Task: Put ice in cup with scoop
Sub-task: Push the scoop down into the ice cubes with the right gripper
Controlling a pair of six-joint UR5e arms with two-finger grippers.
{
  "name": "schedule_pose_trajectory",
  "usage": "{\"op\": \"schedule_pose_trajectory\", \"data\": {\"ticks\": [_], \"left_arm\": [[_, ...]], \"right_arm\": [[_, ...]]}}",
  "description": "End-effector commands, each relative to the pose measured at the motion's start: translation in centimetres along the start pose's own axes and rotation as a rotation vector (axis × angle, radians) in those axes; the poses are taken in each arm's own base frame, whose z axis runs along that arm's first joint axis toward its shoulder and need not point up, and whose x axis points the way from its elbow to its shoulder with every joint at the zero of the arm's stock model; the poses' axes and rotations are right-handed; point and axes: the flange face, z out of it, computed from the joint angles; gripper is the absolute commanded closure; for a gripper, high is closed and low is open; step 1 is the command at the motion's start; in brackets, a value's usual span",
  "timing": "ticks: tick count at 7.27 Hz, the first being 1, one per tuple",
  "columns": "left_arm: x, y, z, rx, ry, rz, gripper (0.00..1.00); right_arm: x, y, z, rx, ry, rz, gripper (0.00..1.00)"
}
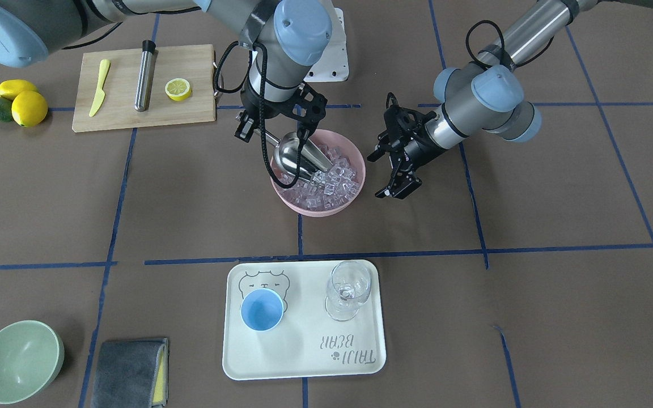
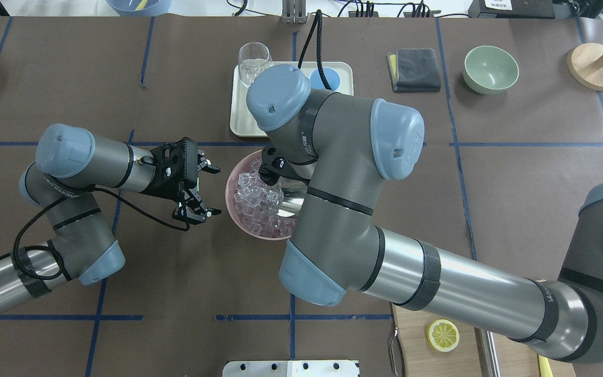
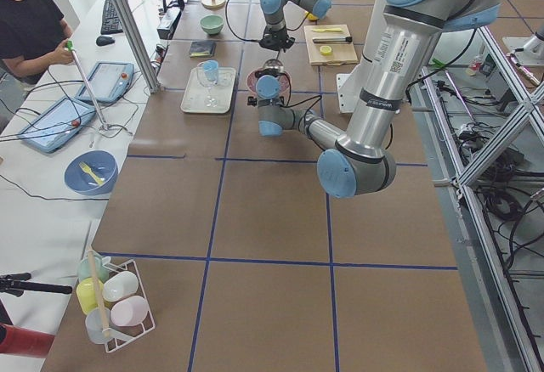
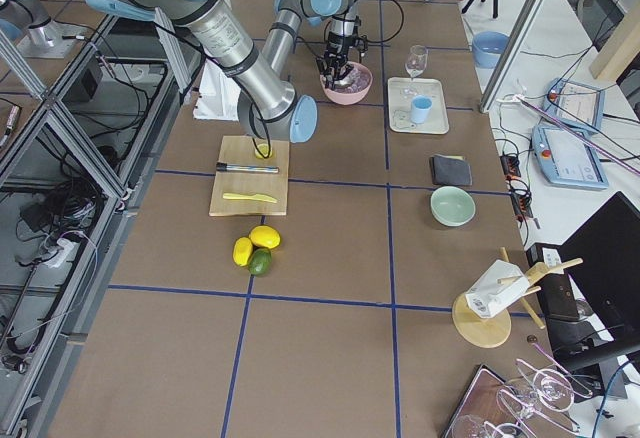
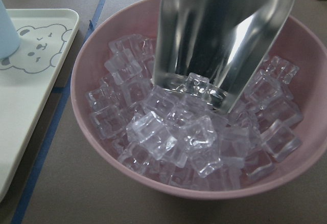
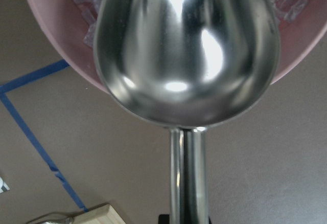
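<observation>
Front view is revealing what overhead hides: right hand (image 1: 272, 135) gripping scoop (image 1: 298, 156), tip sitting in ice (image 1: 335, 178); left hand (image 1: 384, 173) gaping wide just off pink bowl (image 1: 318, 211)

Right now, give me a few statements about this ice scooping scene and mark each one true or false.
1. The scoop has its mouth pushed into the ice in the pink bowl. True.
2. The cup already holds ice. False: it sits empty on the tray.
3. The right pincer holds the scoop by its handle. True.
4. The left pincer is shut on the pink bowl's rim. False: it is open beside the pink bowl, gripping nothing.
5. The stemmed glass lies tipped over on the tray. False: it stands upright on the tray beside the cup.
</observation>
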Motion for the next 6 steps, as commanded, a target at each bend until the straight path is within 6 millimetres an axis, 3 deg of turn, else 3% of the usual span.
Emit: {"op": "schedule_pose_trajectory", "data": {"ticks": [1, 6], "left_arm": [[0.0, 0.3, 0.0, -0.004, 0.0, -0.002, 0.0], [0.0, 0.1, -0.2, 0.0, -0.001, 0.0, 0.0]], "right_arm": [[0.4, 0.9, 2.9, 0.065, -0.04, 0.018, 1.0], [-0.1, 1.2, 5.8, 0.138, -0.075, 0.071, 1.0]]}}
